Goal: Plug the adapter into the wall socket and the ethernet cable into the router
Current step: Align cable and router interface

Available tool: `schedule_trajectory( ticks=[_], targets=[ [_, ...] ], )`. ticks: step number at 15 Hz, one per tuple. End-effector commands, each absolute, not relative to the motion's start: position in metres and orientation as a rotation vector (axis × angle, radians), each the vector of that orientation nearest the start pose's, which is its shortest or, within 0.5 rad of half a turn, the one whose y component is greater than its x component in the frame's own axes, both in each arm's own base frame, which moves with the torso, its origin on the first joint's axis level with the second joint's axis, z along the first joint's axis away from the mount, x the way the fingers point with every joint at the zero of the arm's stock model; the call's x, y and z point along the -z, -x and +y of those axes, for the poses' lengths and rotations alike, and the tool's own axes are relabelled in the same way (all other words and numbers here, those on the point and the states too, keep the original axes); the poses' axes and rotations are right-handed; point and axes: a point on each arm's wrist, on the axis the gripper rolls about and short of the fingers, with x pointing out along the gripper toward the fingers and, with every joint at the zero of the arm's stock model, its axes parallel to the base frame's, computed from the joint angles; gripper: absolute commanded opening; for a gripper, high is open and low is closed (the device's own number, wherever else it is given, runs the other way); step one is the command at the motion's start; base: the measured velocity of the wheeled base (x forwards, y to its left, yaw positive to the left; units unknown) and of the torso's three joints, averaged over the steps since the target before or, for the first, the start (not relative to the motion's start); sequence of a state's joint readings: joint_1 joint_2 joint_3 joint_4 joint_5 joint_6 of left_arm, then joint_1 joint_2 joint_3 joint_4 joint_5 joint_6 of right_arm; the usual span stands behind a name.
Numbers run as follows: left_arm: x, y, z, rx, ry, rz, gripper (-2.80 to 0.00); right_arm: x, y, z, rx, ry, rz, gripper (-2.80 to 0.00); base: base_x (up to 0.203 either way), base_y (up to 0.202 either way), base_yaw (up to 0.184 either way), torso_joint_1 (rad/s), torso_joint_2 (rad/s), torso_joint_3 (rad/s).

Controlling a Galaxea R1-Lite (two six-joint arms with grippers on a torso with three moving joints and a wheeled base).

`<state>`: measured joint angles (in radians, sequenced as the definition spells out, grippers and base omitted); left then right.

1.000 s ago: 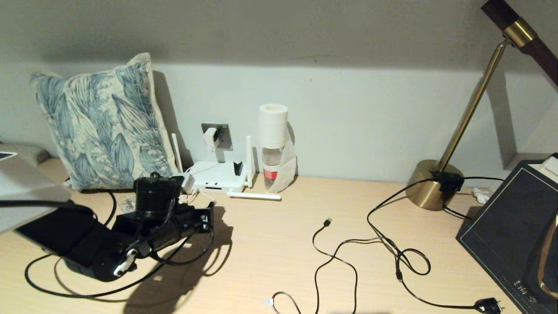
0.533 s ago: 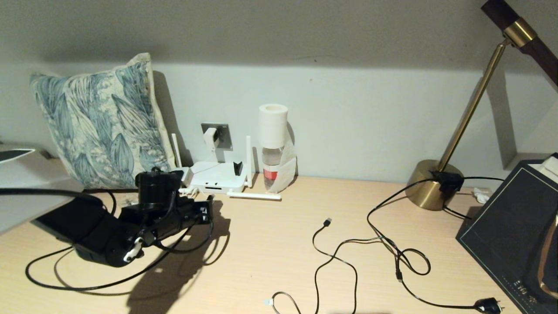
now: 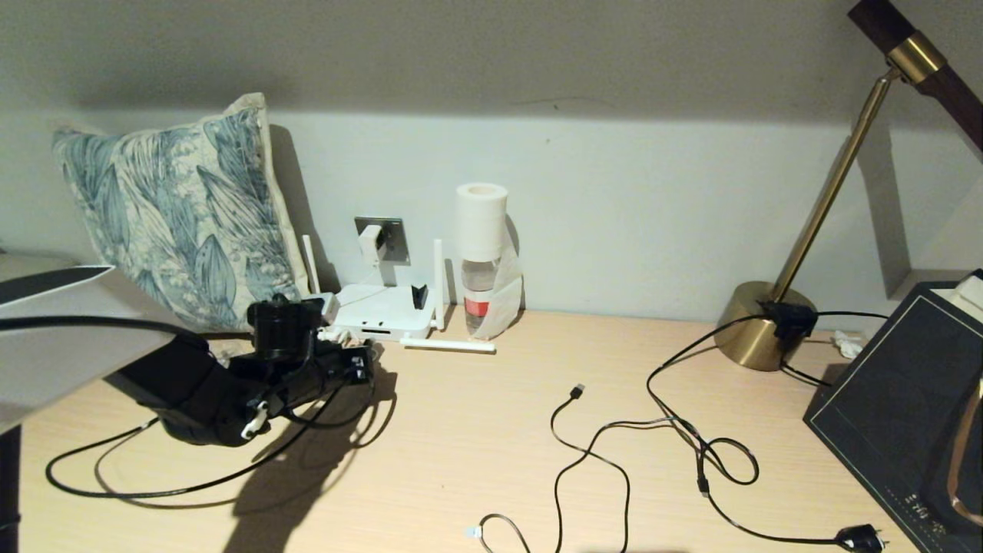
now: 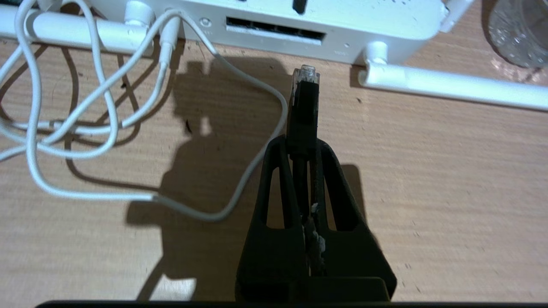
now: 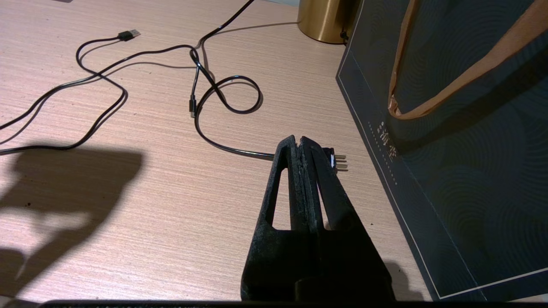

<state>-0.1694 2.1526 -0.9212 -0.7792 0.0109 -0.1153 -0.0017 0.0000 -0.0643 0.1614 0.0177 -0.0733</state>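
Observation:
My left gripper (image 3: 362, 369) (image 4: 302, 143) is shut on the ethernet cable (image 3: 115, 491) just behind its connector (image 4: 305, 77). The clear clip tip points at the router (image 3: 384, 311) (image 4: 385, 25), a short gap from the dark port row (image 4: 274, 34) and slightly to one side of it. The white adapter (image 3: 370, 244) sits in the grey wall socket (image 3: 396, 236) behind the router, and its thin white cord (image 4: 239, 188) loops over the table. My right gripper (image 5: 299, 143) is shut and empty near the table's front right.
A leaf-print pillow (image 3: 177, 207) leans left of the router. A bottle (image 3: 480, 296) stands to its right, and a fallen antenna (image 3: 449, 346) lies before it. A USB cable (image 3: 577, 392), a power plug (image 3: 860, 538), a brass lamp base (image 3: 756, 334) and a dark bag (image 3: 906, 399) fill the right.
My left arm has carried the ethernet connector forward toward the router, and the cable loop on the table has dragged along with it. The right side is unchanged.

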Motion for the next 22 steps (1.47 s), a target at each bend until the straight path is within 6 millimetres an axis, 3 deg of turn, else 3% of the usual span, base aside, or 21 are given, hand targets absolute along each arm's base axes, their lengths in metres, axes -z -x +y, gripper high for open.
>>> schedule_trajectory(
  ticks=[1,6,22],
  targets=[
    [-0.057,-0.392,-0.063,0.120,0.075,0.461,-2.80,-0.077,0.028,0.000,-0.021,0.073,0.099,-2.80,0.000,0.000,0.000,0.000,0.00,0.000],
    [-0.053,-0.402,-0.060,0.110,0.079,0.453,-2.80,-0.077,0.028,0.000,-0.020,0.073,0.098,-2.80,0.000,0.000,0.000,0.000,0.00,0.000],
    [-0.054,-0.401,-0.054,0.095,0.079,0.455,-2.80,-0.077,0.028,0.000,-0.021,0.073,0.099,-2.80,0.000,0.000,0.000,0.000,0.00,0.000]
  ],
)
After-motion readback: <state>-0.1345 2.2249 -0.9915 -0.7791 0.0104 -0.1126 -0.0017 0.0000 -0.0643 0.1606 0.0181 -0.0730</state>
